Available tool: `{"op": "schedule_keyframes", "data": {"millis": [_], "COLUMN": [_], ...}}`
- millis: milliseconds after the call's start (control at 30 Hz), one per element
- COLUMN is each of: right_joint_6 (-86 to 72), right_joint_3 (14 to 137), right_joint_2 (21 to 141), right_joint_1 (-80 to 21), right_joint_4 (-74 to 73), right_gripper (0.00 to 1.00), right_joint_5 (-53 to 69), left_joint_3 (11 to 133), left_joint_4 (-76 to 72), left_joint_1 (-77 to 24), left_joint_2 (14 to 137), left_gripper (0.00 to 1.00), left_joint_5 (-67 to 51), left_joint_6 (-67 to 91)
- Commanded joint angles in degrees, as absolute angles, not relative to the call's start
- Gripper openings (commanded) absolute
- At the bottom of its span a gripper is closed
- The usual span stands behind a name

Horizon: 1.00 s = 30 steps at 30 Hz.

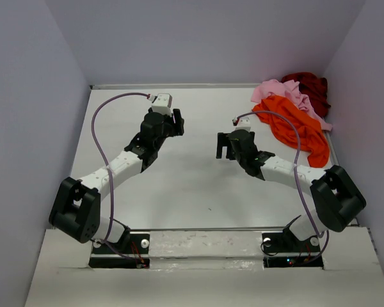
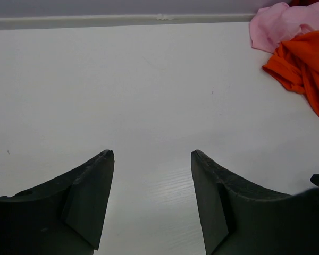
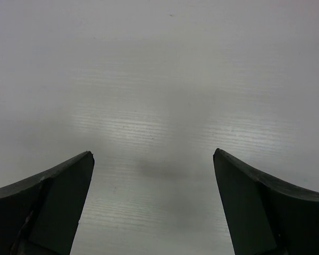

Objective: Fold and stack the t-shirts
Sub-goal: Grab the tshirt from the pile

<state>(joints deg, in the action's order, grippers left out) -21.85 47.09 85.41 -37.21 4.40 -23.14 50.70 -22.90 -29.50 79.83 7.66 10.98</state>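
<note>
Heaped on tabletop (image 1: 192,192), upper right of frame: orange t-shirt (image 1: 299,128), pink t-shirt (image 1: 283,93), dark red t-shirt (image 1: 313,86). Jaws of left gripper (image 2: 151,154) partly open, empty; of right gripper (image 3: 153,154) wide open, empty.

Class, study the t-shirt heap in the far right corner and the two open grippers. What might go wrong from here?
1. The orange t-shirt, pink t-shirt and dark red t-shirt overlap in one heap, so a pinch may lift two together.
2. The heap sits at the table's right edge; a pull could drag cloth off.
3. Seen from above, a purple cable crosses the orange t-shirt and might snag.
</note>
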Motion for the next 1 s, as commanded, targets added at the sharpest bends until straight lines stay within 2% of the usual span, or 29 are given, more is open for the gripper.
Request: {"op": "schedule_keyframes", "data": {"millis": [0,633,700,767,967], "right_joint_6": [-21.8,-21.7,-21.6,-22.0,-29.6], "right_joint_3": [46.8,45.4,44.6,47.4,56.3], "right_joint_2": [83.2,82.1,81.1,81.8,89.5], "right_joint_1": [-37.7,-37.7,-37.7,-37.7,-31.8], "right_joint_4": [7.5,9.8,10.1,5.1,-13.2], "right_gripper": [1.0,1.0,1.0,1.0,0.99], "right_joint_5": [-24.3,-23.6,-27.1,-35.8,-44.7], "left_joint_3": [53.3,53.8,53.9,53.9,54.1], "left_joint_4": [-24.7,-23.9,-23.9,-23.9,-23.5], "left_joint_1": [-29.2,-29.3,-29.2,-29.2,-29.2], "left_joint_2": [78.7,79.2,78.8,78.4,76.6], "left_gripper": [0.69,0.69,0.69,0.69,0.7], "left_joint_5": [7.4,7.1,6.9,6.7,5.4], "left_joint_6": [10.9,11.3,11.5,11.6,12.3]}}
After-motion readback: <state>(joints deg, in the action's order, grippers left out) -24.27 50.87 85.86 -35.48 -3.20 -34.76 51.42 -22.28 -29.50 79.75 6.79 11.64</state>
